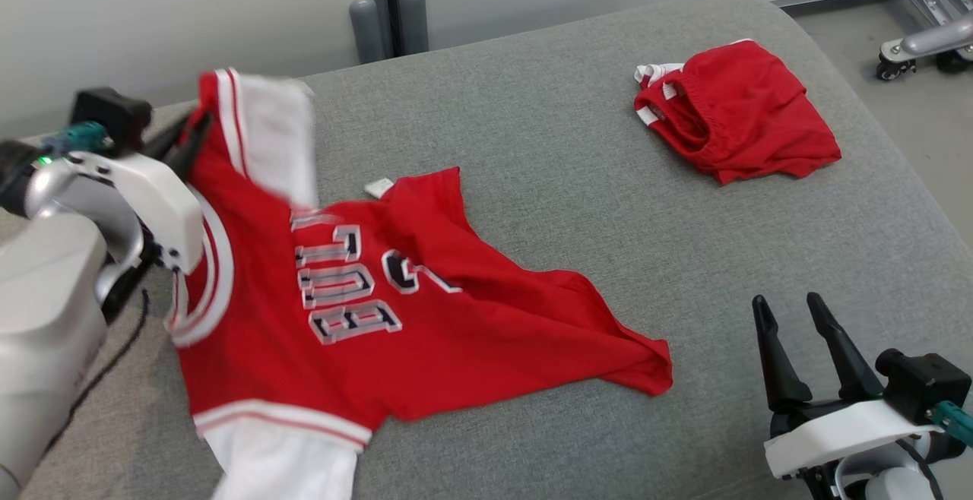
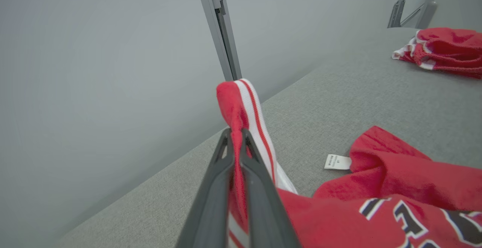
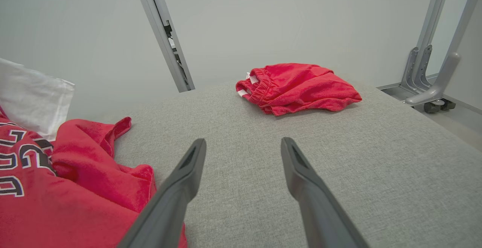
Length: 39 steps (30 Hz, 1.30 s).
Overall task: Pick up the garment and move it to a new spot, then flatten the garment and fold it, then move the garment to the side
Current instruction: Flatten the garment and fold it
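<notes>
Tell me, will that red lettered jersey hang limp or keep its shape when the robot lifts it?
Probably limp: the striped edge pinched in the left pincer flops over, and the rest of the red jersey lies creased on the grey cushion. Likely light, since one thin pinch holds that part up.

I saw the jersey [image 1: 426, 325] across the lower left of the head frame. It was red with white striped trim, and dark block lettering outlined in white faced up. Most of it lay wrinkled on the grey surface [image 1: 608, 219], not flat, with one hem corner trailing toward lower centre. The sleeve at upper left was raised, its red-and-white shoulder end pinched in the left gripper [image 1: 194, 135]. The other, white sleeve ran off the bottom edge. A small white tag [image 1: 378, 187] lay at the upper fold.
</notes>
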### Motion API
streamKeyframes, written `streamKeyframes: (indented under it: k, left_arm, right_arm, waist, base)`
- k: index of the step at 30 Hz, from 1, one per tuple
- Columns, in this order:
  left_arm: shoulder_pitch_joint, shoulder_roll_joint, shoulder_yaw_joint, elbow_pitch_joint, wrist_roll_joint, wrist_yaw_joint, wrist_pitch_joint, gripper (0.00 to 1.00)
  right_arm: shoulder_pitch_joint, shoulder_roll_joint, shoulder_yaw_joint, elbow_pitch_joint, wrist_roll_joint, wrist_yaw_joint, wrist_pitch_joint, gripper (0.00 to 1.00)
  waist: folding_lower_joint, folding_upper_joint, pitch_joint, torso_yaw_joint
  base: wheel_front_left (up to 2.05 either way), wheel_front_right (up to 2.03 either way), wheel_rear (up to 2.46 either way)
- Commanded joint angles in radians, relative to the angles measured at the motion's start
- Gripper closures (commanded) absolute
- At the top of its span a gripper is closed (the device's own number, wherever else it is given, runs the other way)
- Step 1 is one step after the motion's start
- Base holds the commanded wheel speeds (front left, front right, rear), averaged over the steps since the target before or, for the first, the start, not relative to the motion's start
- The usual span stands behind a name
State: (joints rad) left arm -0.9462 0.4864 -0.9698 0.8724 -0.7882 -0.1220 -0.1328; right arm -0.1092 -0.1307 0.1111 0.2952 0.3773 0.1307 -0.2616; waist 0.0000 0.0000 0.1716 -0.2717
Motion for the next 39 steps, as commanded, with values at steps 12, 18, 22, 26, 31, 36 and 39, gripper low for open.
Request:
streamKeyframes:
  k: [12, 18, 22, 26, 31, 36, 39]
  left_arm:
    - [-0.05, -0.001, 0.007, 0.146, 0.041, 0.012, -0.115, 0.57]
    - [-0.017, -0.018, 0.054, 0.158, 0.02, 0.019, -0.132, 0.0]
    - [0.055, -0.008, 0.181, 0.036, 0.023, 0.051, -0.133, 0.0]
    - [0.169, -0.007, 0.311, -0.104, 0.058, 0.093, -0.133, 0.0]
    - [0.347, -0.026, 0.466, -0.266, 0.125, 0.133, -0.133, 0.0]
    - [0.51, -0.061, 0.588, -0.399, 0.212, 0.159, -0.133, 0.0]
    - [0.591, -0.09, 0.65, -0.464, 0.246, 0.162, -0.133, 0.0]
  right_arm:
    - [0.005, 0.007, -0.025, -0.002, -0.022, 0.0, -0.005, 0.0]
    - [0.019, 0.005, -0.034, 0.001, -0.025, 0.0, -0.005, 0.0]
    - [0.041, -0.003, -0.043, -0.007, -0.023, 0.0, -0.005, 0.0]
    - [0.064, -0.006, -0.048, -0.013, -0.025, 0.0, -0.005, 0.0]
    - [0.091, -0.007, -0.053, -0.027, -0.028, 0.0, -0.005, 0.0]
    - [0.11, -0.003, -0.058, -0.039, -0.031, 0.0, -0.005, 0.0]
    - [0.122, -0.003, -0.062, -0.039, -0.033, 0.0, -0.005, 0.0]
  waist:
    - [0.0, 0.0, 0.008, -0.018]
    - [0.0, 0.0, -0.034, 0.005]
    - [0.0, 0.0, -0.082, 0.046]
    - [0.0, 0.0, -0.118, 0.086]
    - [0.0, 0.0, -0.155, 0.135]
    - [0.0, 0.0, -0.176, 0.181]
    - [0.0, 0.0, -0.187, 0.209]
  base:
    - [0.0, 0.0, 0.0]
    - [0.0, 0.0, 0.0]
    - [0.0, 0.0, 0.0]
    - [0.0, 0.0, 0.0]
    - [0.0, 0.0, 0.0]
    - [0.0, 0.0, 0.0]
    - [0.0, 0.0, 0.0]
